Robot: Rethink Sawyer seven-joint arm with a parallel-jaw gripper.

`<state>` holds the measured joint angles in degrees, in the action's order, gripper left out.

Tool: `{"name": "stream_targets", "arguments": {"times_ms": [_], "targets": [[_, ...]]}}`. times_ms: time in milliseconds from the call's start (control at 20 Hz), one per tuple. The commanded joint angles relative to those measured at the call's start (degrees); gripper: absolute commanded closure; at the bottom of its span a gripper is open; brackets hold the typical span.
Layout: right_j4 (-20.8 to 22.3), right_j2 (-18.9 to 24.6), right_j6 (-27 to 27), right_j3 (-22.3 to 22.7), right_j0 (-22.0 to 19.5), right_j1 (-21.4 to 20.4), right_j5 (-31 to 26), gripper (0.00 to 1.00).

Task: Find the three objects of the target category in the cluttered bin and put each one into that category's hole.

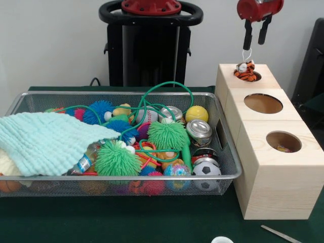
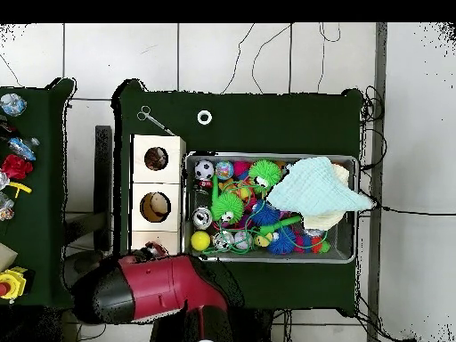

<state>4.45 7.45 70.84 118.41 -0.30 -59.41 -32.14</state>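
The cluttered bin (image 1: 121, 177) of silver wire mesh sits left of three pale wooden boxes; it also shows in the overhead view (image 2: 272, 156). A small orange striped tiger plush (image 1: 246, 71) with a white loop sits in the hole (image 1: 256, 77) of the far box, partly sunk in. My gripper (image 1: 255, 38) hangs just above the plush, jaws apart and empty, its fingertips just over the top of the loop. In the overhead view my red arm (image 2: 156, 285) covers that box, and the gripper is hidden.
The middle box has the widest hole (image 1: 263, 103), the near box a smaller one (image 1: 283, 142). The bin holds a pale green cloth (image 1: 45, 142), spiky balls, cans, a soccer ball (image 1: 206, 168) and a green cord. Metal scissors (image 2: 153, 118) and a white ring (image 2: 205, 117) lie on the table.
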Motion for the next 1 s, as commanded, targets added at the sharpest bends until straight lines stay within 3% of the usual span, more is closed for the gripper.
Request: {"name": "stream_targets", "arguments": {"times_ms": [50, 150, 200, 400, 450, 1000], "targets": [[-1.54, 0.32, 8.90, -2.15, -2.02, -0.68, -5.04, 0.00], [-0.57, -0.19, 9.28, -2.12, -1.80, -0.06, -4.64, 0.00], [-0.56, -0.13, 9.33, -1.73, -1.89, -0.06, -4.28, 1.00], [1.56, -1.56, 10.37, -2.88, -0.20, 1.33, -5.23, 1.00], [0.15, -1.12, 10.98, -1.21, -0.93, 1.50, -2.10, 1.00], [4.39, -5.20, 11.70, -1.76, 0.47, 11.94, 2.72, 1.00]]}}
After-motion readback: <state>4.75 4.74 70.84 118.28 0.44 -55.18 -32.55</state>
